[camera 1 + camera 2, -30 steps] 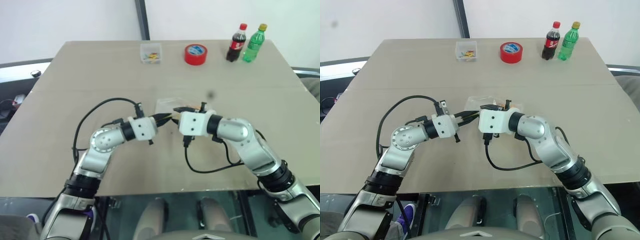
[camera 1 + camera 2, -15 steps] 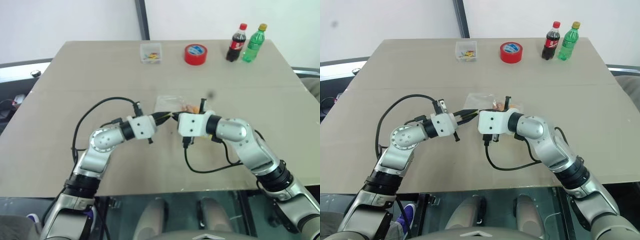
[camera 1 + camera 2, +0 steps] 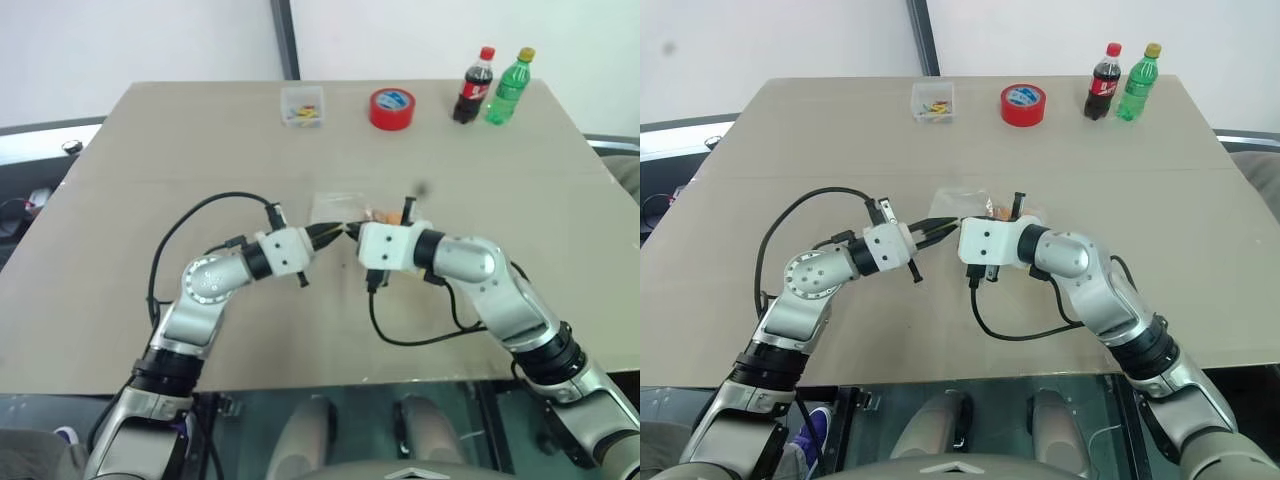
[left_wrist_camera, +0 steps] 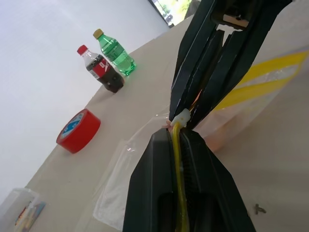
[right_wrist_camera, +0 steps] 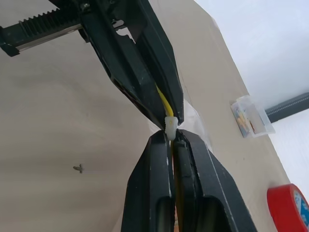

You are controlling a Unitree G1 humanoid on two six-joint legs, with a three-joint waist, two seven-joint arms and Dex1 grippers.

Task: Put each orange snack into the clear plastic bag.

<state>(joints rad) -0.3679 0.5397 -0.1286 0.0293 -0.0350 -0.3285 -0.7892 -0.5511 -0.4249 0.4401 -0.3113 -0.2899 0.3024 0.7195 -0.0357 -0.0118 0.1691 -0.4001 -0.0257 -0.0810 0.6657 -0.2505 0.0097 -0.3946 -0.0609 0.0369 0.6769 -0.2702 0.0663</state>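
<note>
Clear plastic bag [image 3: 338, 210]: mid-table, its yellow seal strip pinched from both sides. Left gripper [image 3: 338, 233]: clenched on the strip, tips meeting the right gripper [image 3: 352, 232], likewise clamped on the strip, a white zip slider [image 5: 170, 125] between them. Orange snack [image 3: 381, 216]: seen through the bag, just beyond the right gripper. Far edge of the table [image 3: 150, 160]: small clear box [image 3: 301, 106], red tape roll [image 3: 391, 108], cola bottle [image 3: 474, 87], green bottle [image 3: 507, 87].
</note>
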